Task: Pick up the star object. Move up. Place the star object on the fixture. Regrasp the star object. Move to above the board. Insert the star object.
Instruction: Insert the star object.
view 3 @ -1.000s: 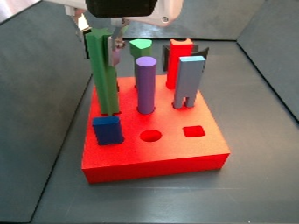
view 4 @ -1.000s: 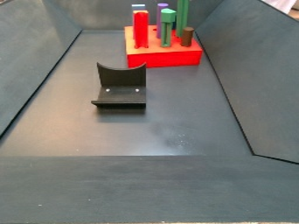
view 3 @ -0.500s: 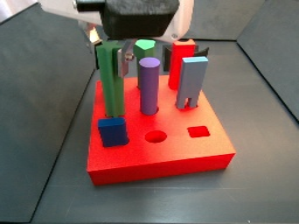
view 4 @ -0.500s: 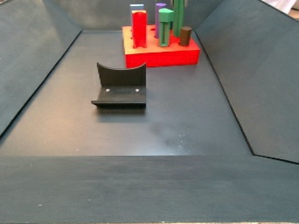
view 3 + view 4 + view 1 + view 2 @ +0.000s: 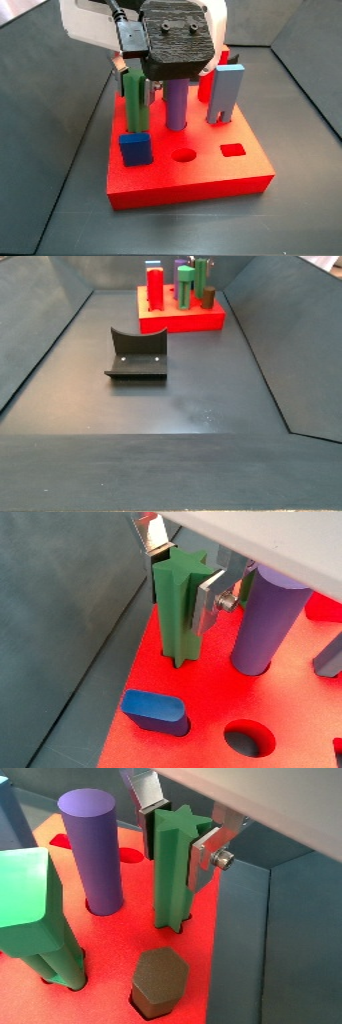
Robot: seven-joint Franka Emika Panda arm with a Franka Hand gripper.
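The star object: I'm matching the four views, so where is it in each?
Wrist views: star object between the hand's plates, beside the purple cylinder.
Side view: under the hand, on the board.
Side view: cannot tell.

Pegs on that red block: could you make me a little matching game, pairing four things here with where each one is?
Things:
1. star object
2. purple cylinder
3. blue block
4. fixture

Places:
A. alone on the dark floor, away from the board
B. in a round hole of the board
C. between the fingers of the gripper, its foot in the board
D. short, at the board's edge

Pairs: 1-C, 2-B, 3-D, 4-A
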